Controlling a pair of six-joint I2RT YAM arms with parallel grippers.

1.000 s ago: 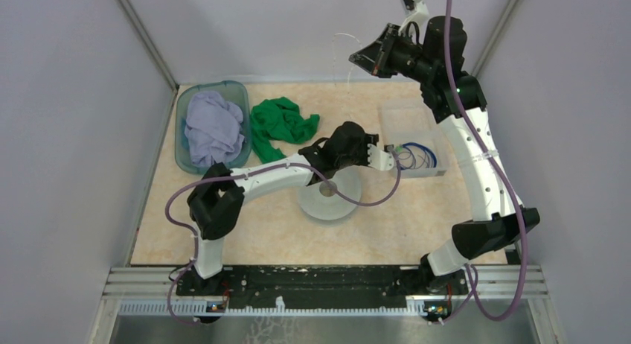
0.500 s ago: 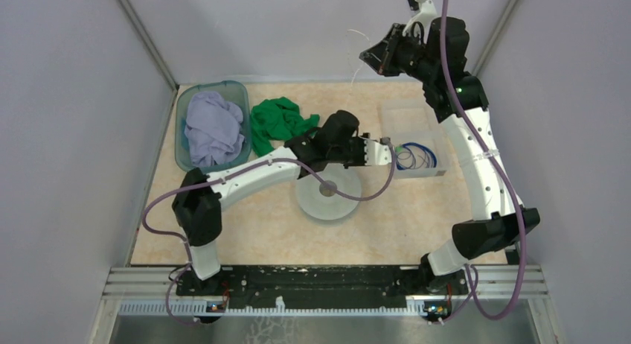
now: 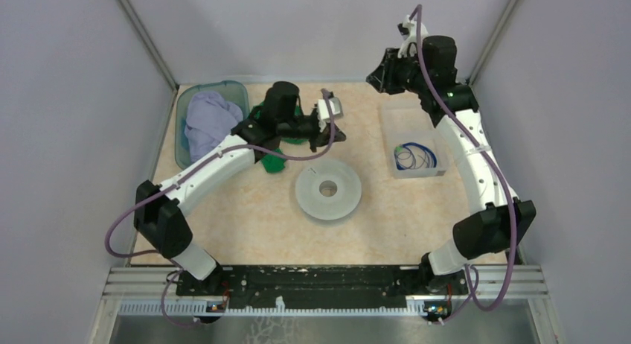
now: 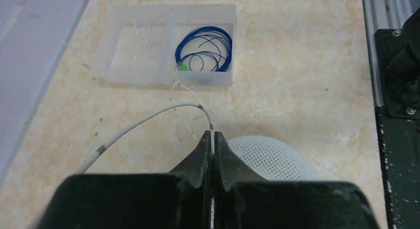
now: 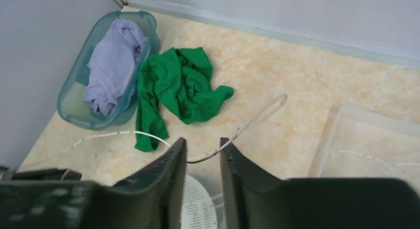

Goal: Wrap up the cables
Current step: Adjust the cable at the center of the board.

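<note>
Closest to the arm bases is the pale-grey perforated spool (image 3: 346, 191), flat on the table with nothing wound on it, so I'd guess it's parked there as the thing the wire ends up going around.

Past that on the right is the clear two-compartment tray (image 4: 148, 78). The dark blue cable (image 4: 204, 49) is in the nearer compartment, already a tidy flat coil with a little green bit at one edge, so that one looks sorted. The other compartment has a hair-thin pale strand (image 4: 134, 38); can't tell if it's part of the wire being handled.

The left gripper (image 4: 212, 137) is up off the table beyond the spool, jaws pinched right together on the whitish cable (image 4: 168, 107). From the tips the cable goes up a short way, kinks, then arcs off to one side in the air. It holds its curve rather than flopping, so I reckon it's fairly springy. Gripping it near the end makes sense if the plan is to lead it round.

Back left: a crumpled green cloth (image 5: 181, 85) on the table and a teal basket (image 5: 67, 95) holding a lavender cloth (image 5: 111, 65), both out of it.

Furthest back and highest, the right gripper (image 5: 202, 144) has its jaws a narrow way apart. The cable crosses the gap but looks much thinner than it, so I'd say guided, not clamped.
</note>
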